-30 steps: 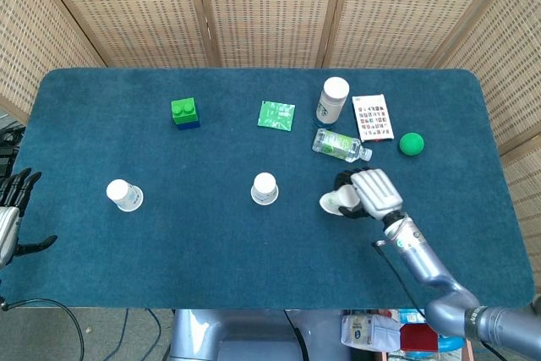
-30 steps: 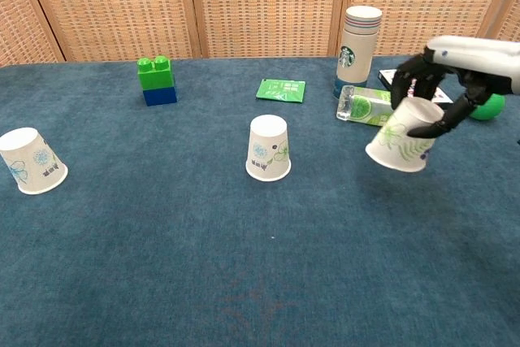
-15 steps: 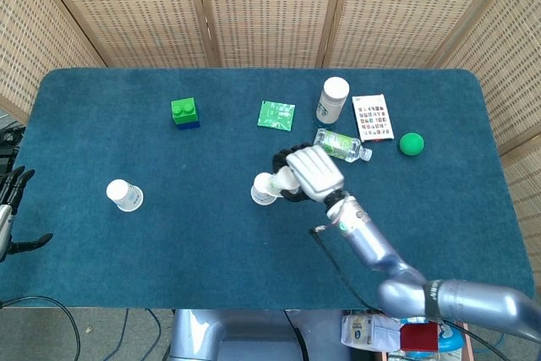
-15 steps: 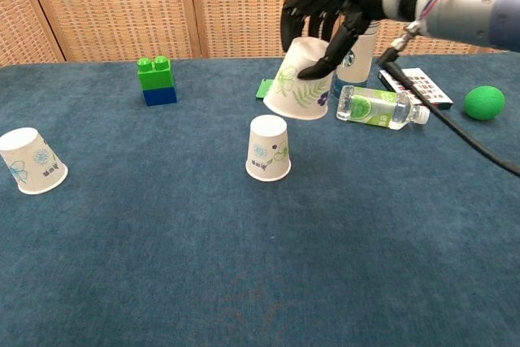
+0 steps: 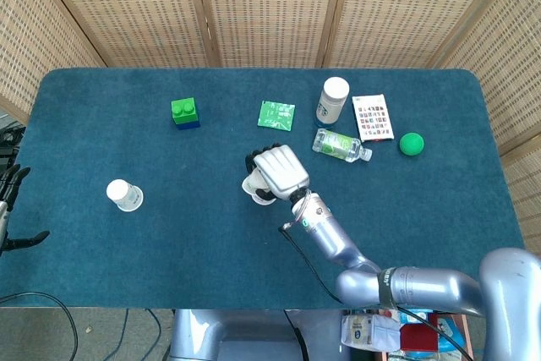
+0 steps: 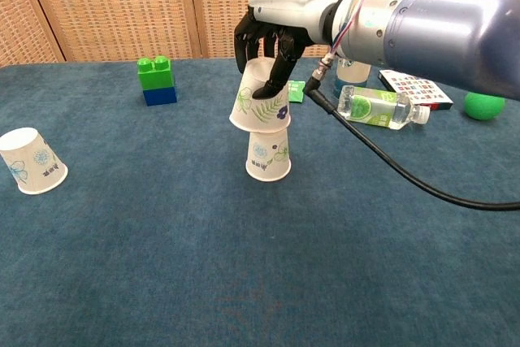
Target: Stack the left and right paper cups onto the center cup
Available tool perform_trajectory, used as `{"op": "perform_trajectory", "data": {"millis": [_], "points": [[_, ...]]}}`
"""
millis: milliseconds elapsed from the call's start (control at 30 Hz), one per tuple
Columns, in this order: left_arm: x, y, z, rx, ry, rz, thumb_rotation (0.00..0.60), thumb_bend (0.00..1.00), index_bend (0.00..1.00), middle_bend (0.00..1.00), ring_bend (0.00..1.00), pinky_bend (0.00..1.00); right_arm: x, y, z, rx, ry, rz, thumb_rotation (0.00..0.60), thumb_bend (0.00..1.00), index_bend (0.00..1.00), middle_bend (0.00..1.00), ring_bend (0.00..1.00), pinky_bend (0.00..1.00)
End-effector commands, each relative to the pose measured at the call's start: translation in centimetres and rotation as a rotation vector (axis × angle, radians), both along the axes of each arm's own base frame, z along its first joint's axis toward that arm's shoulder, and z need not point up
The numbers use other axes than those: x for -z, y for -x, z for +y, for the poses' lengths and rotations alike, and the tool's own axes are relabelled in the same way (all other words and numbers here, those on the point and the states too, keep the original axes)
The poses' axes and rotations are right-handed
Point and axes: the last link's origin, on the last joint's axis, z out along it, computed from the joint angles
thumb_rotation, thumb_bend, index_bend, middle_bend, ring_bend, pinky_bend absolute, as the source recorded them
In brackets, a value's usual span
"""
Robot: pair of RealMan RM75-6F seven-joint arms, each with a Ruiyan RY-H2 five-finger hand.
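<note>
My right hand [image 6: 268,42] [image 5: 277,172] grips an upside-down paper cup with a green leaf print [image 6: 260,99], tilted and directly over the center cup [image 6: 268,154]; its rim overlaps the center cup's top. In the head view this hand covers both cups, with part of the held cup [image 5: 251,183] showing. The left paper cup [image 6: 31,161] [image 5: 124,195] stands upside down on the blue cloth at the left. At the far left edge my left hand [image 5: 10,207] hangs off the table, fingers apart and holding nothing.
At the back stand a green-and-blue block stack [image 6: 156,80], a green packet [image 5: 276,114], a white tumbler [image 5: 333,100], a lying water bottle [image 6: 378,108], a card [image 5: 373,117] and a green ball [image 6: 484,106]. A black cable [image 6: 406,176] trails from the right arm.
My right hand has carried the leaf-print cup leftward from the right side of the table, past the bottle, to just above the center cup. The left hand has barely moved.
</note>
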Motion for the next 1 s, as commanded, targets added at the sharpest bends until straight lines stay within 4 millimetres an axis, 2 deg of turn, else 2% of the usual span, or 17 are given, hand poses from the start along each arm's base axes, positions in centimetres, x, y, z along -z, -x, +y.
{"op": "perform_trajectory", "data": {"millis": [33,400,767,833,933,1000], "points": [[0.0,0.0,0.1,-0.002,0.003,0.0,0.6,0.13,0.0,0.0,0.0,0.0,0.5,0.0,-0.2,0.001,0.016,0.02,0.6,0.43,0.5,0.55,0.44,0.41],[0.0,0.2,0.4,-0.012,0.006,0.001,0.6,0.13,0.0,0.0,0.0,0.0,1.0,-0.6,-0.6,0.018,0.016,0.046,0.6,0.43,0.5,0.54,0.45,0.41],[-0.1,0.2,0.4,-0.014,0.003,0.001,0.6,0.13,0.0,0.0,0.0,0.0,1.6,-0.4,-0.5,0.023,0.0,0.084,0.6,0.43,0.5,0.5,0.44,0.41],[-0.1,0.2,0.4,-0.014,0.003,0.002,0.6,0.13,0.0,0.0,0.0,0.0,1.7,-0.4,-0.5,0.021,-0.006,0.087,0.6,0.42,0.47,0.43,0.4,0.38],[-0.1,0.2,0.4,-0.014,0.003,0.002,0.6,0.13,0.0,0.0,0.0,0.0,1.7,-0.5,-0.4,0.021,-0.026,0.079,0.6,0.33,0.38,0.27,0.24,0.24],[-0.1,0.3,0.4,-0.016,0.002,0.002,0.6,0.13,0.0,0.0,0.0,0.0,1.6,-0.6,-0.4,0.014,-0.029,0.072,0.6,0.29,0.35,0.22,0.18,0.17]]}}
